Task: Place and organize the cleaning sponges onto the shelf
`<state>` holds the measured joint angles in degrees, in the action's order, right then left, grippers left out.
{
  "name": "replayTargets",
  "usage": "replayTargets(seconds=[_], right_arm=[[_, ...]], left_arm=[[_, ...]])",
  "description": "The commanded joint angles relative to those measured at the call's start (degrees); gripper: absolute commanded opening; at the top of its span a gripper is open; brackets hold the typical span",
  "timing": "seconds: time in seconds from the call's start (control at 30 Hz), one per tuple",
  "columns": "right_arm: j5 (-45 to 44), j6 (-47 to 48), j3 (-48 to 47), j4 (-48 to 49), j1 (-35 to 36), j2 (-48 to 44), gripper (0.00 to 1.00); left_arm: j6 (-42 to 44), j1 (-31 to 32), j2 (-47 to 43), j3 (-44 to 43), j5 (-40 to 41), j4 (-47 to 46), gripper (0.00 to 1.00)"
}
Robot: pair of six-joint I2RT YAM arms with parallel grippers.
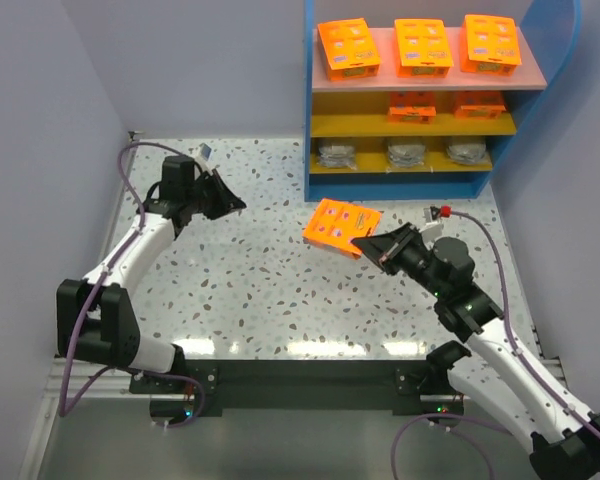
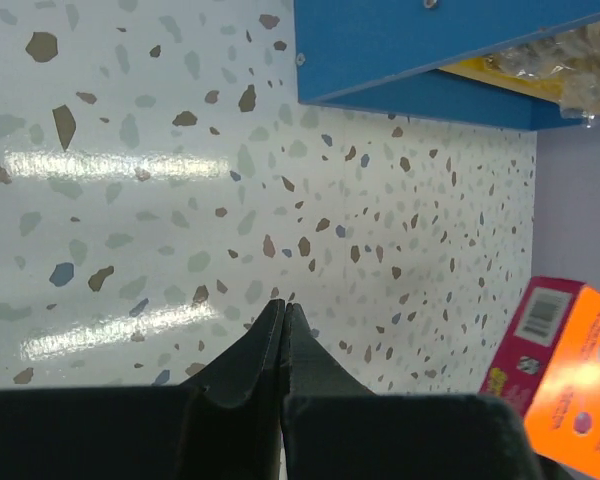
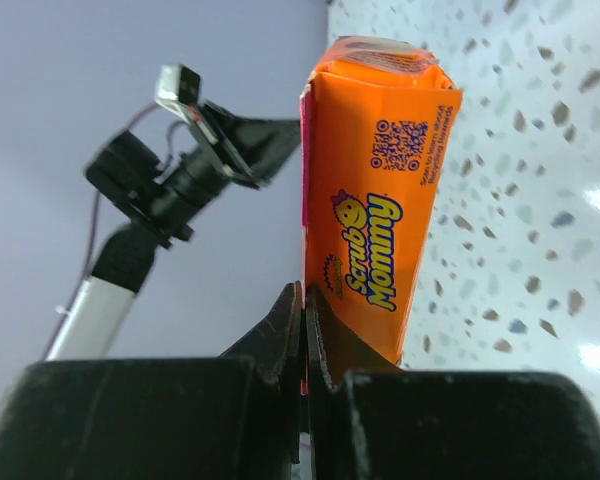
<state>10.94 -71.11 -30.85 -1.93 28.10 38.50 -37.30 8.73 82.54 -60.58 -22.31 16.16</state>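
My right gripper point(image 1: 368, 243) point(image 3: 305, 292) is shut on the thin edge of one orange cleaning sponge pack point(image 1: 340, 226) point(image 3: 377, 190), which tilts well above the table in front of the shelf point(image 1: 308, 110). Three orange packs point(image 1: 423, 46) lie on the pink top board. Two more point(image 1: 412, 106) sit on the upper yellow board, and three grey wrapped pads point(image 1: 407, 153) on the lower one. My left gripper point(image 1: 238, 205) point(image 2: 283, 306) is shut on nothing, over the table at the left. The held pack point(image 2: 580, 385) shows at the left wrist view's lower right.
Lilac walls close in the speckled table point(image 1: 250, 290) on the left, back and right. The shelf's blue base point(image 2: 420, 40) stands close ahead of the left gripper. The left arm point(image 3: 165, 175) appears beyond the held pack in the right wrist view.
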Motion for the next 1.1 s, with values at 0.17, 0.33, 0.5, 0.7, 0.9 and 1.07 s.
replayTargets(seconds=[0.17,0.33,0.5,0.7,0.9,1.07], right_arm=[[-17.5,0.0,-16.9,-1.4,-0.4,4.9,0.0],[-21.6,-0.3,-24.6,3.9,-2.3,12.5,0.0],[-23.9,-1.9,-29.9,7.2,-3.7,21.4,0.0],[-22.6,-5.4,-32.9,15.0,-5.4,29.3,0.0],[-24.5,-8.2,-33.6,20.6,-5.9,34.4,0.0],[-24.4,-11.2,-36.4,26.5,-5.9,41.1,0.0]], left_arm=[[1.3,0.2,-4.3,0.9,-0.2,4.9,0.0],[2.1,0.2,-6.4,1.5,-0.5,6.8,0.0],[2.2,0.2,-8.5,1.8,-0.8,8.2,0.0],[2.4,0.2,-11.2,2.4,-0.9,9.8,0.0],[2.5,0.2,-13.8,3.9,-1.1,11.0,0.0],[2.2,0.2,-15.2,5.0,-1.3,11.3,0.0]])
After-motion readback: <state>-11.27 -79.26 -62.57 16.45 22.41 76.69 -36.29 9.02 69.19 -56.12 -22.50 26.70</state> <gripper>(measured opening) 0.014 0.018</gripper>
